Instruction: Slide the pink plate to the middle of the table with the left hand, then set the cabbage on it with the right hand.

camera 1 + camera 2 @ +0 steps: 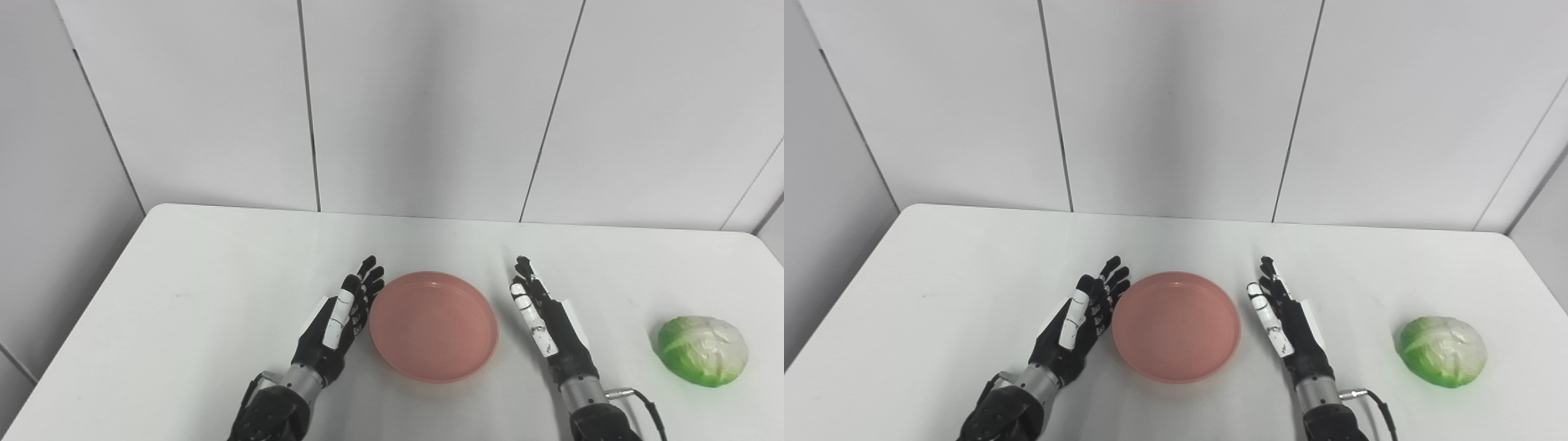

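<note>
Right hand (547,321) rests empty with fingers spread beside the pink plate (433,326), which sits mid-table (214,275); left hand (340,321) likewise spread, against its rim. The cabbage (702,350), far right, looks light, rounded, leafy; best cupped from above.

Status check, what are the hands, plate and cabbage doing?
Left hand open beside pink plate. Right hand open, holding nothing. Plate mid-table, empty. Cabbage far right, path clear.
</note>
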{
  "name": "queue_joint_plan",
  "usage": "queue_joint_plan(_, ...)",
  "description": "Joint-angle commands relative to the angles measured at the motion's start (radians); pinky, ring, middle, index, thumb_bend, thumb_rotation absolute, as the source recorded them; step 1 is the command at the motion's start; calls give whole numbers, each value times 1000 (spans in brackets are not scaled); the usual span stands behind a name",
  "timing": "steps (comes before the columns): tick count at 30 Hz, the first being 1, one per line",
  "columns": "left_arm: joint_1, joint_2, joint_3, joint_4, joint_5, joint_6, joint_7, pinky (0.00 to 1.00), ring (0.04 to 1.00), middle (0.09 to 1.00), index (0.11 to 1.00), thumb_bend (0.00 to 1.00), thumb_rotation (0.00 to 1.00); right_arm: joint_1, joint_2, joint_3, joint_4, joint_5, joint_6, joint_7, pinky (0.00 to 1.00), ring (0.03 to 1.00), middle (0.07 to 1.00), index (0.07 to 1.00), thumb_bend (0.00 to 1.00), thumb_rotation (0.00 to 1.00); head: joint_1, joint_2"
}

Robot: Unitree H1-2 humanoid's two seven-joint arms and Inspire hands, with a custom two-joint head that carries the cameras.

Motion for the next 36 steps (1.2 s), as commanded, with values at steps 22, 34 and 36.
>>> queue_joint_plan(22, 27, 25, 47, 94, 116, -70, 25, 931, 951, 964, 966, 885, 1000, -94, -318, -137, -409, -213, 126, 55, 776, 869, 900, 931, 953, 751, -169, -20)
queue_joint_plan(34, 25, 65, 76, 130, 82, -74, -27, 968, 950, 961, 958, 883, 1000, 26, -487, -317, -411, -231, 199, 73, 858, 905, 915, 919, 978, 698, -276, -9)
queue_joint_plan(36, 17, 72, 87, 153, 69, -84, -40, 979, 954, 962, 958, 886, 1000, 55, -516, -335, -403, -223, 195, 85, 842, 895, 906, 916, 973, 644, -298, -7)
